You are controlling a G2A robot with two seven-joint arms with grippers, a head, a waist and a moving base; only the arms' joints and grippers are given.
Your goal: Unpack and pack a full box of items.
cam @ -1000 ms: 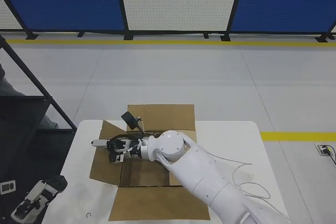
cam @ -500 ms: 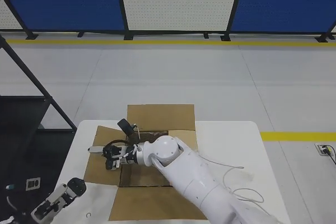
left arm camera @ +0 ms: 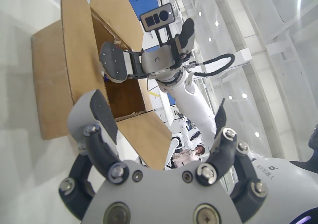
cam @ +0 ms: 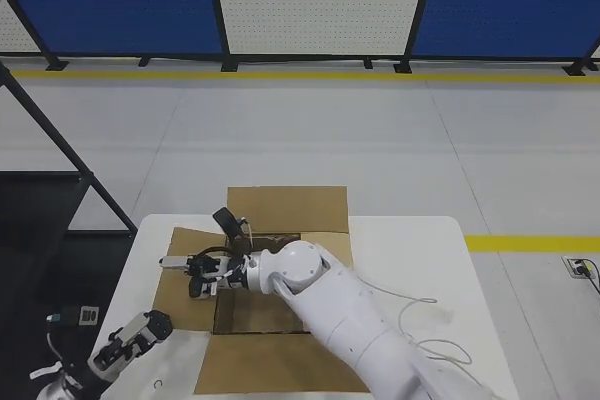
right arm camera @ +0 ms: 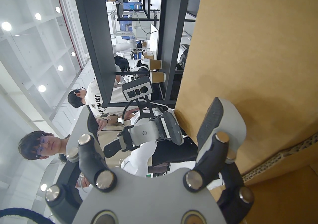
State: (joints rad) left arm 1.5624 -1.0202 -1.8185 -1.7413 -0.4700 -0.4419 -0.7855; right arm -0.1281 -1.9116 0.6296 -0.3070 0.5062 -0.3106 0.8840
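The open cardboard box [cam: 285, 207] stands on the white table [cam: 420, 260] with all its flaps but the right one folded out. My right gripper [cam: 192, 275] hangs open over the left flap [cam: 180, 300], one finger [right arm camera: 218, 120] close against the cardboard [right arm camera: 248, 48]. The left wrist view has that same gripper [left arm camera: 146, 58] above the flap [left arm camera: 49, 61], holding nothing. My left gripper [cam: 152, 328] is low at the table's front left corner, open and empty [left arm camera: 159, 115], pointing at the box. The right arm covers much of the box's inside.
A black metal rack [cam: 40, 230] stands just left of the table. A small dark hook [cam: 157, 383] lies near the front edge. The front flap [cam: 280, 365] reaches almost to that edge. Bare tabletop lies right of the box.
The left arm has come up from the table's front left corner toward the box. The right gripper shifted slightly left and the left flap now lies wider and flatter.
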